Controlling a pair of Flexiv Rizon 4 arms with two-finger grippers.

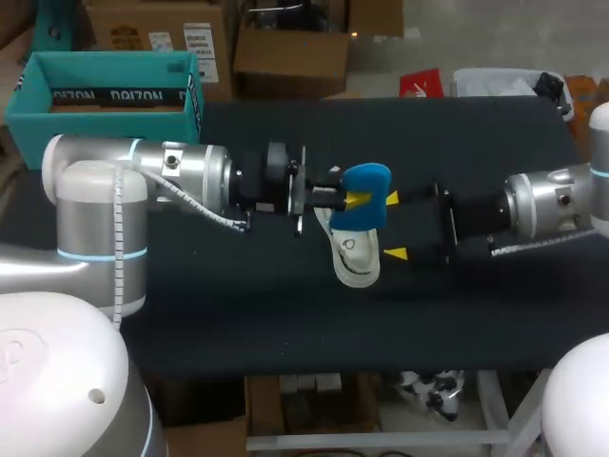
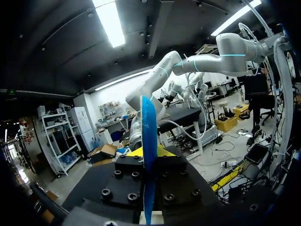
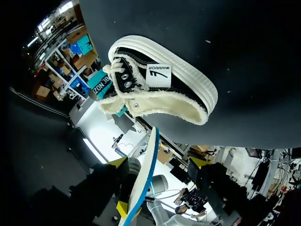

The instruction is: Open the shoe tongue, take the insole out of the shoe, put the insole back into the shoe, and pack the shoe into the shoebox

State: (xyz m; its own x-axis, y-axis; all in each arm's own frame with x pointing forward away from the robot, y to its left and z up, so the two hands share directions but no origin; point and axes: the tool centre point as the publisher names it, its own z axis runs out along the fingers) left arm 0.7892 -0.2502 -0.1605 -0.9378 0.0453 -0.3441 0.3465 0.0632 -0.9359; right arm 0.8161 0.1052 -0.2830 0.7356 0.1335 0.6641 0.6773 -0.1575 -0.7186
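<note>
- Black matte table top [image 1: 285, 314]: a black canvas shoe with a cream rubber sole [image 1: 354, 255] rests near its middle.
- Left gripper [image 1: 352, 198] is clamped on a blue foam insole [image 1: 371, 181], held on edge over the shoe's far end, clear of the cloth.
- Right gripper [image 1: 393, 226] is just beside the shoe on my right, fingers spread wide, gripping nothing.
- Teal cardboard shoebox [image 1: 105, 90] sits well apart from the shoe, past the table's far left corner.

The blue insole [image 1: 366, 193] is out of the shoe, held on edge in the left claw [image 1: 354, 188] just above it. The black canvas shoe [image 1: 352, 252], with a cream sole and lining, rests opening-up on the dark tabletop [image 1: 238, 305]. The teal shoebox [image 1: 105, 90] stands open, well apart at the far left.
</note>
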